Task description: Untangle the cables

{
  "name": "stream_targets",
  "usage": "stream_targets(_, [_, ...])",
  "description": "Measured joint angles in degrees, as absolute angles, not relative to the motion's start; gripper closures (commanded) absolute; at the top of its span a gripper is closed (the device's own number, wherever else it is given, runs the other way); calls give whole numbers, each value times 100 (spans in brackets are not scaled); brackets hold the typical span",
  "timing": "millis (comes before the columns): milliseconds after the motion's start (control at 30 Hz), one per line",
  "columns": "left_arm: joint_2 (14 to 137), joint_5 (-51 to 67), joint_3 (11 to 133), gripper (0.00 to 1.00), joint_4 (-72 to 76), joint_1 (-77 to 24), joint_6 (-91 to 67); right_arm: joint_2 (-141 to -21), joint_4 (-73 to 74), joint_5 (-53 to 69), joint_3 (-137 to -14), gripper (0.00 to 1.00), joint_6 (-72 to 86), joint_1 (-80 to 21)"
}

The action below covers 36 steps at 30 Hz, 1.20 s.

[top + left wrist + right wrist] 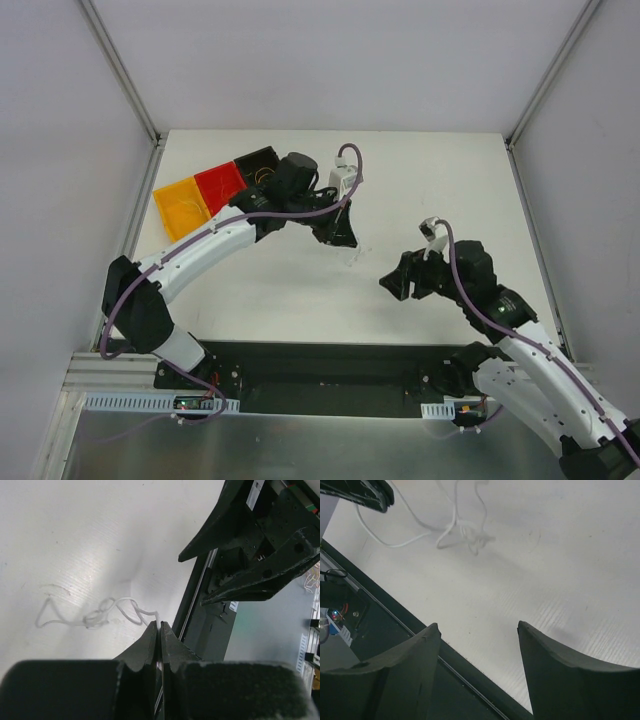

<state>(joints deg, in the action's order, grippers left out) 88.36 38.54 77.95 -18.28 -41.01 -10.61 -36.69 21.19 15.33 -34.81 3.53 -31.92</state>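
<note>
A thin white cable hangs over the white table with a small knot in its middle (100,616); it also shows in the right wrist view (465,534) and faintly from above (353,259). My left gripper (159,625) is shut on one end of this cable, well above the table (343,240). My right gripper (477,626) is open and empty, a short way right of the cable (393,283); its spread fingers (235,535) show in the left wrist view. No red, orange or yellow wire tangle shows on the table.
A tray with yellow (182,207), red (220,186) and black (258,163) compartments stands at the back left, partly under my left arm; thin wire shows faintly in the black and yellow ones. The black base rail (330,365) runs along the near table edge.
</note>
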Motion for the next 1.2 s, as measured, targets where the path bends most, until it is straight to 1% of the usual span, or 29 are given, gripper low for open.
stream_targets(133, [8774,3905,7795,100,-1800,-4167,-943,-3804,1905,1553,-3623,32,386,-3192])
stream_targets(333, [8774,3931,7795,100,-1826,-4204,-913,-4156,1138,1662,-3636,33,631,-3238])
stream_targets(833, [8774,4241,7795,100,-1780,-4235,-980,-5196,-591,1072,-3636,36,799,-4077])
stream_targets(1067, [8685,4038,7743,100,-1559,-4200,-980,-5616,-1619,395,-3297,46,799,-4381])
stream_targets(1200, [8215,4110,7485,100,-1369,-4228,-1037,-6364,-2305,-270,-2958,55,862,-4307])
